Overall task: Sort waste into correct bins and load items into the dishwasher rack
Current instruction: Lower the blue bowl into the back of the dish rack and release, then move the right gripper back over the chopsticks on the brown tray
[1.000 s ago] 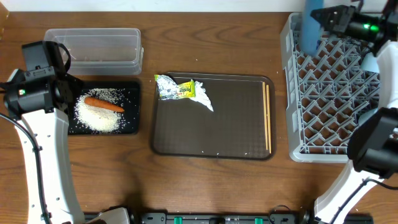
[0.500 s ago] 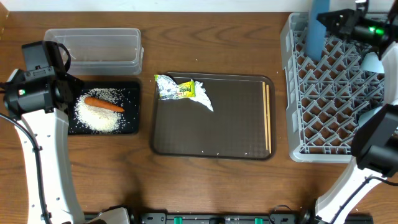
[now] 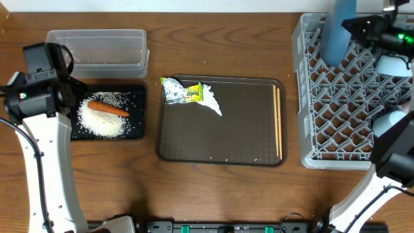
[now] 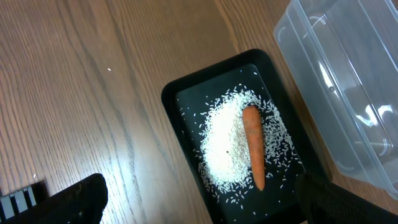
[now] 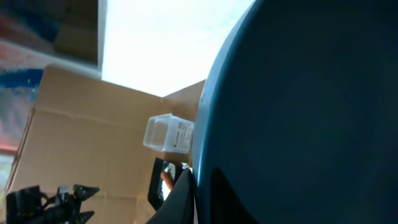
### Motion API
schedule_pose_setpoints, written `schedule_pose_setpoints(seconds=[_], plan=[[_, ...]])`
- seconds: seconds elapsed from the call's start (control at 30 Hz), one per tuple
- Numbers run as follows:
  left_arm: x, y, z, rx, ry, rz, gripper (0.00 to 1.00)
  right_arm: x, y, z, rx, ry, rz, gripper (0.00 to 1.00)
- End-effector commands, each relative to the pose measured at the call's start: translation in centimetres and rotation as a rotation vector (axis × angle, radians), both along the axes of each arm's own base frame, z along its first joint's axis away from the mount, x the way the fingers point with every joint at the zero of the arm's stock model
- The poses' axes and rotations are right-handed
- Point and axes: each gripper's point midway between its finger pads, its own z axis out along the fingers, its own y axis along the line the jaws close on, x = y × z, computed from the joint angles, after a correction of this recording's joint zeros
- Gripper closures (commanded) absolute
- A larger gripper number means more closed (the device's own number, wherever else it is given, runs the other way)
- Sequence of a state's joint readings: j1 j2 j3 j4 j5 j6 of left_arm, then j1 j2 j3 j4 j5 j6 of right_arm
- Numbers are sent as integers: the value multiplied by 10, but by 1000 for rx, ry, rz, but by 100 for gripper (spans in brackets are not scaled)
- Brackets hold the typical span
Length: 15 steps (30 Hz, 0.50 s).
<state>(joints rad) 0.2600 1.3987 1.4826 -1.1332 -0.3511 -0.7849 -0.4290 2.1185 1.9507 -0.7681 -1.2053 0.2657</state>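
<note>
Large dark blue round dish [image 3: 337,35] held on edge over square grey plastic lattice rack [image 3: 303,90].
Near left edge of tabletop, left gripper [image 4: 205,202] is spread wide above shallow black rectangular tray [image 4: 186,109] holding heap of white rice grains [image 4: 221,155] and small orange carrot [image 4: 252,143]. At the rack's far-left corner, right gripper [image 3: 356,27] holds the upright dish's rim.

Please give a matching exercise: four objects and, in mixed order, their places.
1 small orange carrot
2 crumpled silver wrapper
3 thin wooden chopsticks
4 large dark blue round dish

A on edge over grey plastic rack
B dark brown tray, right side
C on white rice, black tray
D brown tray, far-left corner

Pairs: 1-C, 2-D, 3-B, 4-A
</note>
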Motion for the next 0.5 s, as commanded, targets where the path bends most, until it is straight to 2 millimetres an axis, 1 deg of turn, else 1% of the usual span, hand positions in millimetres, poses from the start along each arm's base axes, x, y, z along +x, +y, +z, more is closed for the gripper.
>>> schedule_pose_setpoints(seconds=[0.0,0.13,0.17,0.23,0.27,0.3,0.37,0.47], plan=[[-2,4,4,25,5,9,0,-2,-51,-53,-163,202,-206,92],[-2,4,4,25,5,9,0,-19,-82,-68,-236,319,-307,88],[-2,4,4,25,5,9,0,-23,-88,-70,-253,338,-328,83],[-2,4,4,25,5,9,0,-31,-101,-74,-299,380,-373,62],[-2,4,4,25,5,9,0,-35,-107,-75,-321,397,-393,55],[-2,4,4,25,5,9,0,-39,-112,-75,-346,417,-417,51],[-2,4,4,25,5,9,0,-50,-124,-74,-394,471,-480,50],[-2,4,4,25,5,9,1,-61,-132,-61,-440,499,-550,44]])
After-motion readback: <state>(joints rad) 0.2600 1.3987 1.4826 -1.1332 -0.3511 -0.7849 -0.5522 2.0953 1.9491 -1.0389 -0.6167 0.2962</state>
